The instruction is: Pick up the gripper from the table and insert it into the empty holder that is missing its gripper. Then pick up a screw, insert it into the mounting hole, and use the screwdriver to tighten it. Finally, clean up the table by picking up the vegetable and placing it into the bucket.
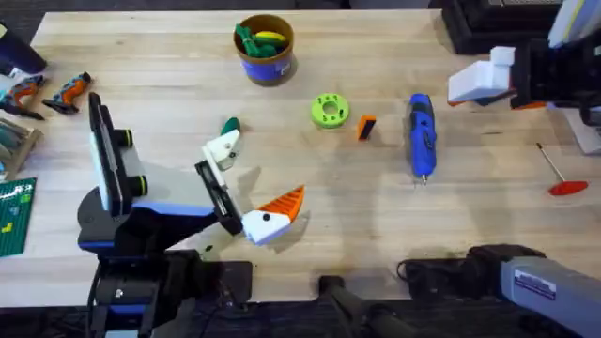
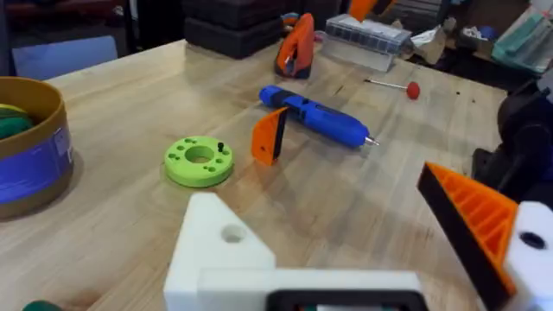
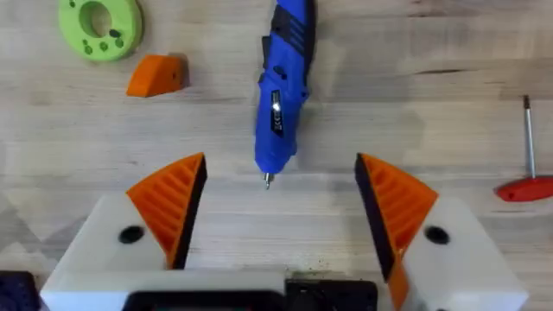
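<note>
On the table, the orange gripper (image 2: 270, 136) stands between the green disc (image 2: 199, 161) and the blue screwdriver (image 2: 318, 117). The bucket (image 2: 33, 151) sits at the edge. Up close, the white holder (image 2: 226, 257) is bare; the other finger (image 2: 484, 226) carries an orange tip

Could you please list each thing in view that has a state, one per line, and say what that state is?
Left pincer: open, holding nothing, one finger base missing its orange tip.
Right pincer: open, holding nothing, above the table.
Orange tip: loose on the table.
Blue screwdriver: lying on its side, untouched.
Bucket: upright, with green and yellow items inside.
Dark green vegetable: on the table, outside the bucket.
</note>
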You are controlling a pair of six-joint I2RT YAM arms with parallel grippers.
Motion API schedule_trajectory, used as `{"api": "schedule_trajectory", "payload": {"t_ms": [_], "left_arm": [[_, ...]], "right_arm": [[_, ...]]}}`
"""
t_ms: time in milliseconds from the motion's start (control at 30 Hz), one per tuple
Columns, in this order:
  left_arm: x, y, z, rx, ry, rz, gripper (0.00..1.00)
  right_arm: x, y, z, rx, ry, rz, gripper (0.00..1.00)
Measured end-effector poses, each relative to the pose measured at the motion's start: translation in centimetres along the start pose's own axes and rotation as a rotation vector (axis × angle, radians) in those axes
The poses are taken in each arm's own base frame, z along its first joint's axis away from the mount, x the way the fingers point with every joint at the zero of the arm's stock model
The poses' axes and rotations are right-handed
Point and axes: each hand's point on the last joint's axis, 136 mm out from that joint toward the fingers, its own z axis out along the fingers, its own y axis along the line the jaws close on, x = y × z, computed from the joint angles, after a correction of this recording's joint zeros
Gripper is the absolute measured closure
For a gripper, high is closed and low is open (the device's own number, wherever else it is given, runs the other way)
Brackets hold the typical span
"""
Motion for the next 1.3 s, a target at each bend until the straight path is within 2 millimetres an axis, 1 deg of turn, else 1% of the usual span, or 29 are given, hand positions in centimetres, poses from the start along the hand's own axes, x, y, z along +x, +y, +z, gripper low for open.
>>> {"api": "schedule_trajectory", "payload": {"t_ms": [867,1300], "left_arm": [[0.2,-0.98,-0.03,0.057,0.006,0.045,0.016],[0.2,-0.99,-0.03,0.058,0.006,0.045,0.015]], "right_arm": [[0.0,0.0,-0.01,0.0,0.0,0.0,0.01],[0.0,0.01,-0.01,0.0,0.0,0.0,0.012]]}}
